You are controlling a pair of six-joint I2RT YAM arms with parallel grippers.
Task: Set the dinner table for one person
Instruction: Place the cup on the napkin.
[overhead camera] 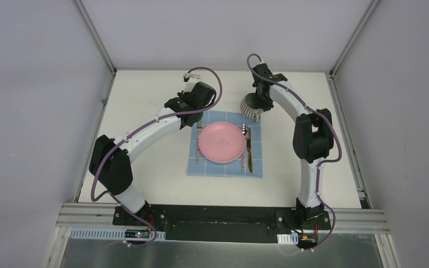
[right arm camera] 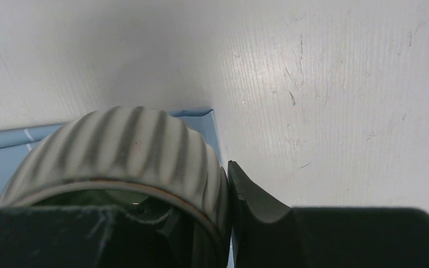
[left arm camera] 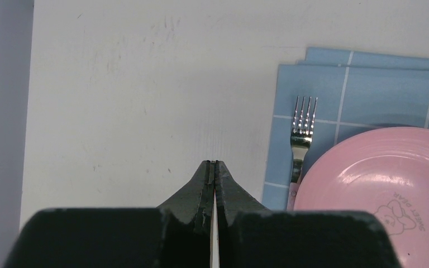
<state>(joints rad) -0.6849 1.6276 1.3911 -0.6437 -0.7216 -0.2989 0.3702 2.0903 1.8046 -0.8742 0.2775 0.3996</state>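
On the off-white dinner table [overhead camera: 145, 167] lies a light-blue grid cloth [overhead camera: 201, 167] with a pink plate [overhead camera: 220, 142] in its middle. A fork [overhead camera: 198, 148] lies left of the plate, and a spoon [overhead camera: 244, 134] and a knife [overhead camera: 249, 153] lie to its right. My right gripper [overhead camera: 258, 102] is shut on the rim of a ribbed grey cup [overhead camera: 250, 107] at the cloth's far right corner. One finger [right arm camera: 251, 201] presses the cup [right arm camera: 123, 145] from outside; the other is inside it. My left gripper [left arm camera: 214, 163] is shut and empty over bare table, just left of the fork [left arm camera: 303, 128] and plate [left arm camera: 380, 184].
Aluminium rails [overhead camera: 335, 109] edge the table left and right, with grey walls beyond them. The left arm [overhead camera: 145, 134] arches over the table's left half. The right arm [overhead camera: 310, 134] stands along the right side. The cloth's corner [right arm camera: 204, 114] shows under the cup.
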